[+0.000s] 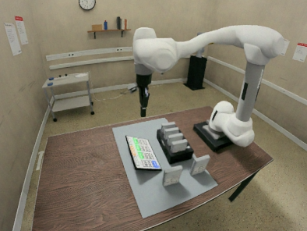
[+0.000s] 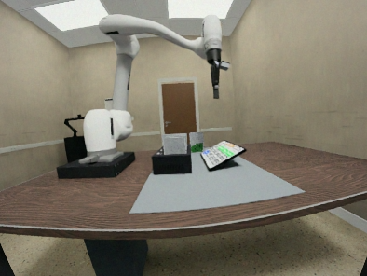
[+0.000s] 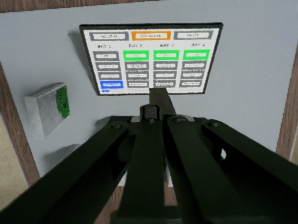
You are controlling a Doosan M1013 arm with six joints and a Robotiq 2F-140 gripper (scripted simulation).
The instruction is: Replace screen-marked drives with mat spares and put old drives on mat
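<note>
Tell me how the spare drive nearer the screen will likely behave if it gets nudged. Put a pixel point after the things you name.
The spare drive [image 1: 172, 175] [image 3: 47, 109] would probably tip fairly easily, since it stands upright on a narrow edge. It looks like a rigid, boxy block, so it likely won't bend. With flat faces and square corners, it should slide or topple rather than roll.
</note>
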